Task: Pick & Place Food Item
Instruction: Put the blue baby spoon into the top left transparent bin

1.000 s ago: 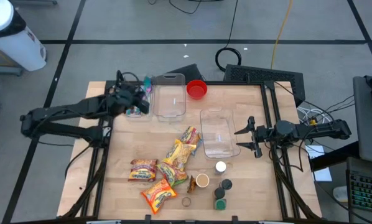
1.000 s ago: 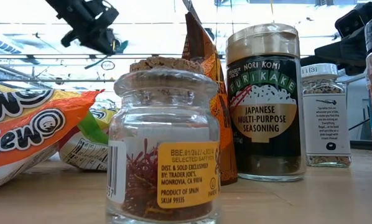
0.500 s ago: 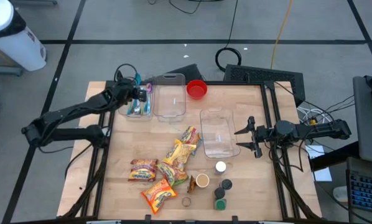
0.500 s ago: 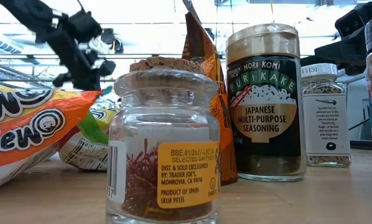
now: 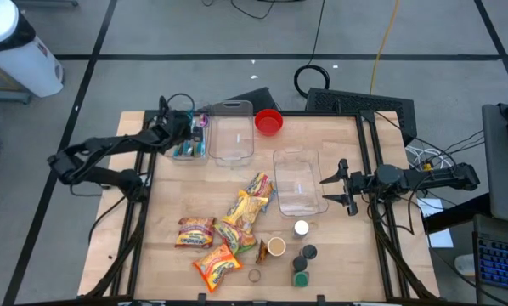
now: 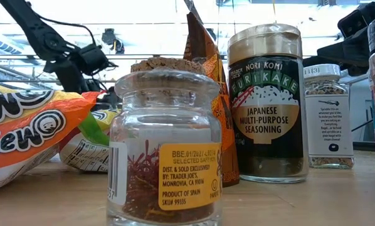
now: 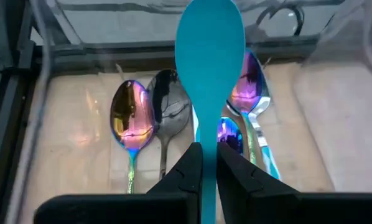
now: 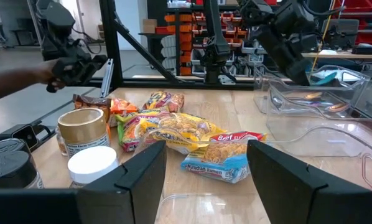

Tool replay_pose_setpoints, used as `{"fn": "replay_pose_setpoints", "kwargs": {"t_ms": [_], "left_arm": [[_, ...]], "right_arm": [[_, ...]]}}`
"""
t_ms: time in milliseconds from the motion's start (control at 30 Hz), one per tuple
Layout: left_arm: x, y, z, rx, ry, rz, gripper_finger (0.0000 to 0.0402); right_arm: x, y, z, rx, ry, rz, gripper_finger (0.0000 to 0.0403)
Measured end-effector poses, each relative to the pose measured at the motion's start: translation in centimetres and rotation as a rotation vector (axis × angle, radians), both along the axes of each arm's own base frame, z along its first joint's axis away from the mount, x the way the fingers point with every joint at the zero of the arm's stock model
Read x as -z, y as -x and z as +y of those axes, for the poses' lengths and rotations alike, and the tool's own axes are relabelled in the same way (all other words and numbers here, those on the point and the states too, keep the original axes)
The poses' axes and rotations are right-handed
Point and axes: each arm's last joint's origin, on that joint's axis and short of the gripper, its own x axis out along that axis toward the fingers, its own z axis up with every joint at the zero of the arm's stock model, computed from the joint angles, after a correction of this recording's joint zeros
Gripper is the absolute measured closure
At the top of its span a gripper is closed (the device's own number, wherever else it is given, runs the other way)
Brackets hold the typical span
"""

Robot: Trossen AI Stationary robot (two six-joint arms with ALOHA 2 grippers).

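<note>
My left gripper (image 5: 186, 129) is at the far left of the table, over a small clear bin (image 5: 190, 141) of spoons, and is shut on a teal spoon (image 7: 209, 56). Several shiny spoons (image 7: 131, 115) lie in the bin below it. The gripper also shows in the low view (image 6: 90, 59). Noodle packets (image 5: 248, 204) lie in a loose heap at the table's middle and near left. My right gripper (image 5: 335, 189) is open and empty at the right, beside a clear container (image 5: 298, 180), with its fingers spread wide in its own wrist view (image 8: 204, 180). My left gripper pinches the teal spoon's handle (image 7: 209, 158) between its two fingers, just behind the bowl. The spoon lies along the fingers, and its bowl (image 7: 209, 43) sticks out past the fingertips. It hangs above the spoons in the bin.
A second clear container (image 5: 233, 129) and a red bowl (image 5: 268, 121) stand at the far edge. Spice jars (image 5: 301, 255) stand near the front edge, with a cork-topped jar (image 6: 165, 144) and a seasoning jar (image 6: 266, 103) close to the low camera.
My left gripper has come down toward the spoon bin and shifted a little toward the far edge, while its arm has drawn back toward the table's left. It has stayed shut on the teal spoon.
</note>
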Motion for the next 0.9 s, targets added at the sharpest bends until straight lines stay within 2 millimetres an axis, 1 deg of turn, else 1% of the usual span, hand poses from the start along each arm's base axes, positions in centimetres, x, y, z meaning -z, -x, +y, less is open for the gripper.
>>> {"fn": "replay_pose_setpoints", "kwargs": {"t_ms": [200,433,600,700,900], "left_arm": [[0.82,0.10,0.34,-0.014,0.020,0.043,0.0376],[0.82,0.14,0.40,-0.018,0.028,0.025,0.0375],[0.85,0.05,0.34,0.021,0.042,0.023,0.0368],[0.85,0.05,0.34,0.023,0.045,0.020,0.0340],[0.84,0.04,0.34,0.031,0.042,0.026,0.0251]], "right_arm": [[0.00,0.00,0.00,0.000,0.000,0.000,0.0187],[0.00,0.00,0.00,0.000,0.000,0.000,0.0184],[0.00,0.00,0.00,0.000,0.000,0.000,0.0185],[0.00,0.00,0.00,0.000,0.000,0.000,0.0187],[0.00,0.00,0.00,0.000,0.000,0.000,0.0184]]}}
